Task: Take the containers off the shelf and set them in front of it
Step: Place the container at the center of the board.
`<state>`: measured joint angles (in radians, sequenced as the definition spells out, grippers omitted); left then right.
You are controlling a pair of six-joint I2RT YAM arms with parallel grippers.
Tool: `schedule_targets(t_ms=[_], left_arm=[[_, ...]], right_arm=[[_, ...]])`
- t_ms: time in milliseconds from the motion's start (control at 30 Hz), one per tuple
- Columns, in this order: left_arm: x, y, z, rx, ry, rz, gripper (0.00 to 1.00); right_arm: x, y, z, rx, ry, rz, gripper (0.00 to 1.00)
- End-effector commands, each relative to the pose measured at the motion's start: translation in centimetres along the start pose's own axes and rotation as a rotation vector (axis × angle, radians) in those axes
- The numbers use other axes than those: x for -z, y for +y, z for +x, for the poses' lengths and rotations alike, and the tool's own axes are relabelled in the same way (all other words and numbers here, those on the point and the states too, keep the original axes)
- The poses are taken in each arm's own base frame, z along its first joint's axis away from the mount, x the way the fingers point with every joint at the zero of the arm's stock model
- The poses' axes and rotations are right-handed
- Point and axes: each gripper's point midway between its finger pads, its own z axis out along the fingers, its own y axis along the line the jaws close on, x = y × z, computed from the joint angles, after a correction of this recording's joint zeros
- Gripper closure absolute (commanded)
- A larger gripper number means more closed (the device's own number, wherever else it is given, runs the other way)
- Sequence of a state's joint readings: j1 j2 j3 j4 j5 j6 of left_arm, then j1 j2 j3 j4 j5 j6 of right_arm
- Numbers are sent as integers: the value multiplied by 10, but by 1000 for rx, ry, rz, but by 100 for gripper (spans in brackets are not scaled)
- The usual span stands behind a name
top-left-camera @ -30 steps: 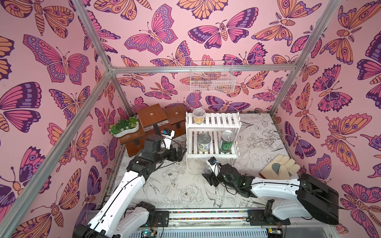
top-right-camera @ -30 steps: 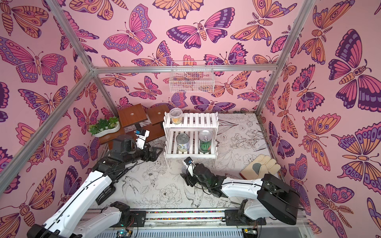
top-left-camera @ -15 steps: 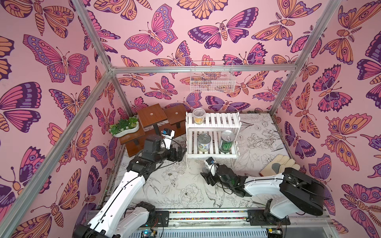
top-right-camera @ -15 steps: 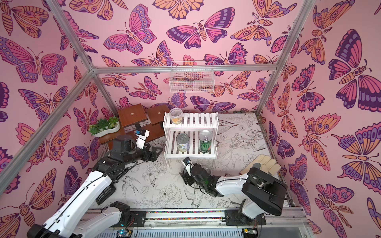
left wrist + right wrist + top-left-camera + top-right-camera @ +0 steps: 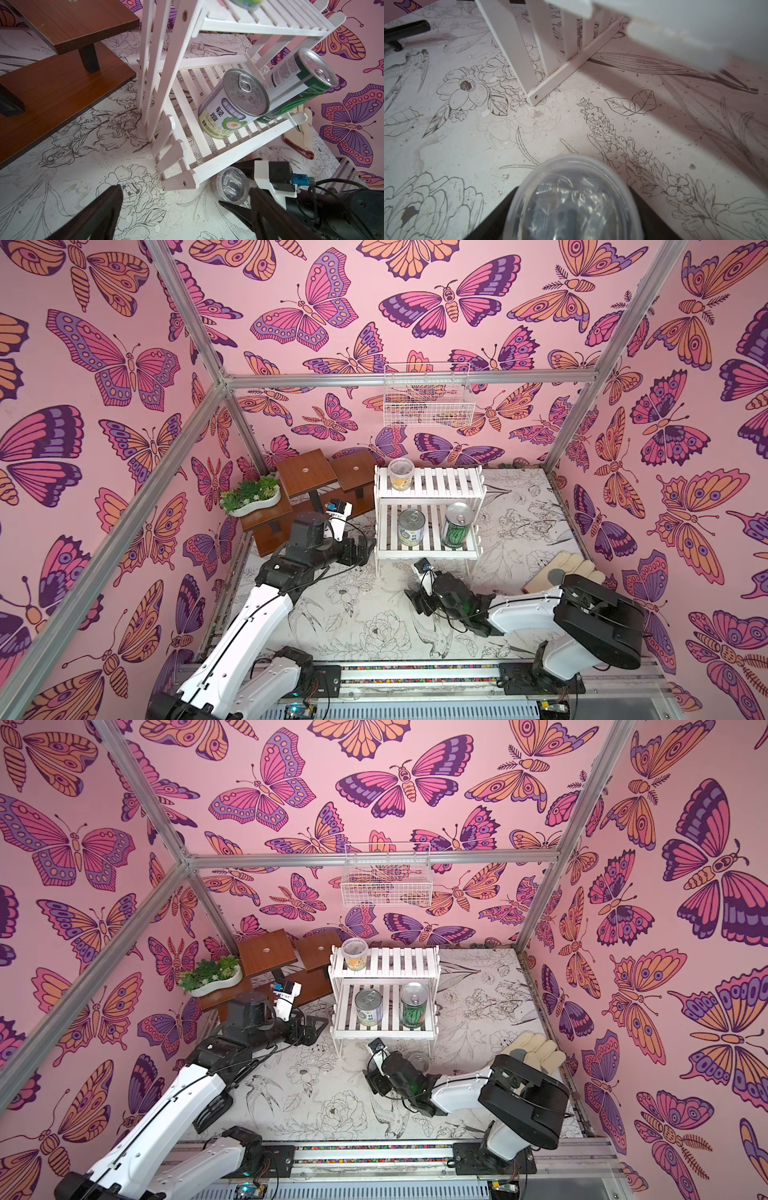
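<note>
Flanking a small clear tub (image 5: 572, 199) on either side, the right pincer (image 5: 227, 184) sits low on the counter (image 5: 353, 614) just in front of the shelf (image 5: 440, 485). Its dark fingers (image 5: 496, 224) show on both sides below the lid, and I cannot tell whether they press the tub's wall or stand just off it. The tub stands upright on the counter, toward the left end of the shelf's front. Behind the pincer the white forearm (image 5: 523, 610) stretches almost flat over the counter, back to a raised black elbow at the front right. A second clear tub (image 5: 417, 1062) stands on the counter just beside this pincer, in front of the shelf's front rail.

The left pincer (image 5: 363, 549) hangs with jaws spread wide and nothing between them. It points at the shelf's left side at about the lower tier's height, close to it but apart. Its arm climbs from the front left base in a long white link (image 5: 249, 626), then bends at the wrist toward the shelf.

A yellow-filled tub (image 5: 400, 475) stands at the left end of the top tier. The pale-labelled can (image 5: 411, 526) and the green-striped can (image 5: 456, 524) stand upright side by side on the lower tier.
</note>
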<state>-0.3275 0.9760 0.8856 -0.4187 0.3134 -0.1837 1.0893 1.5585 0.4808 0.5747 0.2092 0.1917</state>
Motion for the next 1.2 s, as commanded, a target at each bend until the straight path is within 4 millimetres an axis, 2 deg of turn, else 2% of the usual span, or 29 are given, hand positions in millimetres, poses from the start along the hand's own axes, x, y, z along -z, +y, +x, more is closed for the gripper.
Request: schedule_targets(t_ms=[0,300,633,733,933,1167], left_arm=[[3,2,-1,-13,-20,-8,0],[4,0,-4,-20,-28,-5,0],[6,-15,-43,-73,-70,41,0],[5,-23,-55,-111,-79,63,0],[3,-37,-81,-173,-97,120,0],[-6,-45,-104,-228,-106,159,0]], right_arm=[[-1,2,-11,-18,-16,8,20],[10,7,-26,-21,-24,-10,14],[32,21,-45,-19,7,-7,11],[46,24,-51,-13,18,-3,11],[81,14,-67,-54,3,11,9],[130,1,-99,-101,-62,-40,4]])
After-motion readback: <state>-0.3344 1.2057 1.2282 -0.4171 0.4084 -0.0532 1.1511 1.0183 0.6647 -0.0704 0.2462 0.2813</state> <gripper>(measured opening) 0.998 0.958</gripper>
